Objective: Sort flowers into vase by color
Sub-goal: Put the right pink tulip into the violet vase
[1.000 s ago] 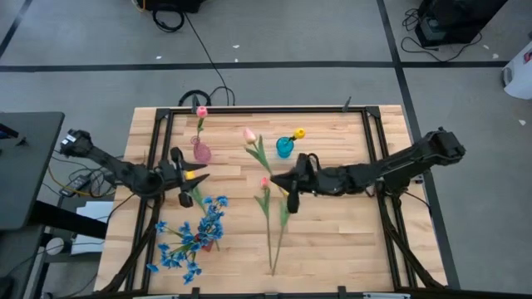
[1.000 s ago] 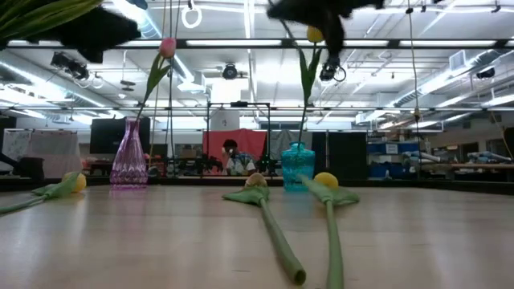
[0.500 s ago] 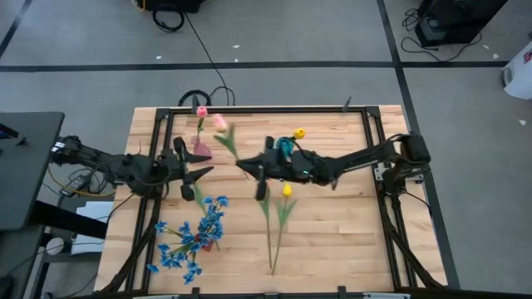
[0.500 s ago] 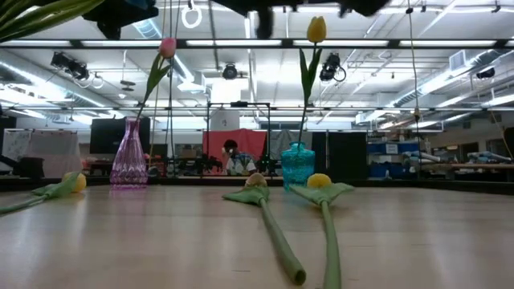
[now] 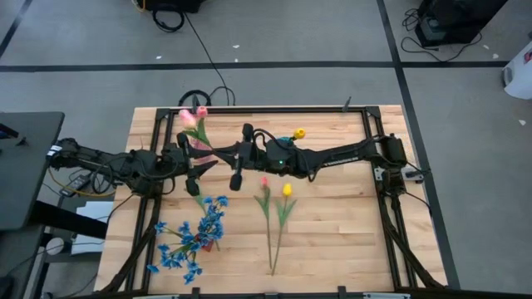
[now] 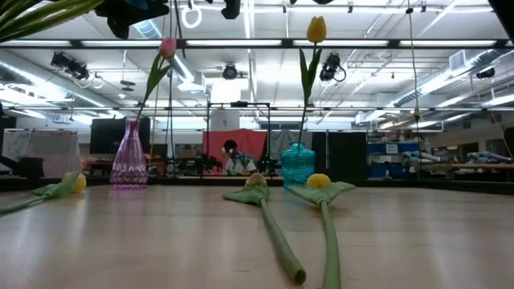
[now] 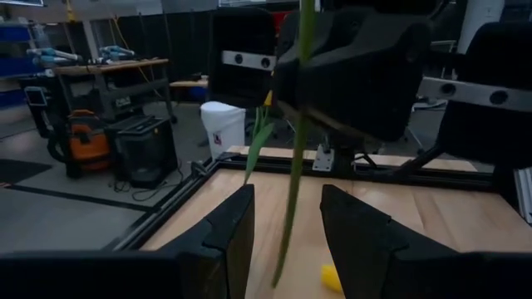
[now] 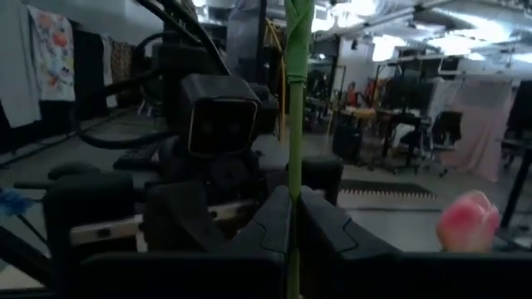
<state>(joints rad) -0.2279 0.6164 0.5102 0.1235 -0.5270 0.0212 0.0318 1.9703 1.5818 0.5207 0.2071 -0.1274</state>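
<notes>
The right gripper, jaws pinching an upright pink tulip, hung just beside the pink vase, facing the spread-jawed left gripper.

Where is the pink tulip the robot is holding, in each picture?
High view: pink tulip by right gripper, back left.
Low view: not visible.
Left wrist view: its stem, centre.
Right wrist view: stem between the fingers.
Shared landmark: right gripper holding it.

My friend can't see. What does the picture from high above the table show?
The right gripper holds a pink tulip by its stem near the pink vase, facing the open left gripper. Two tulips and blue sprays lie on the table.
</notes>
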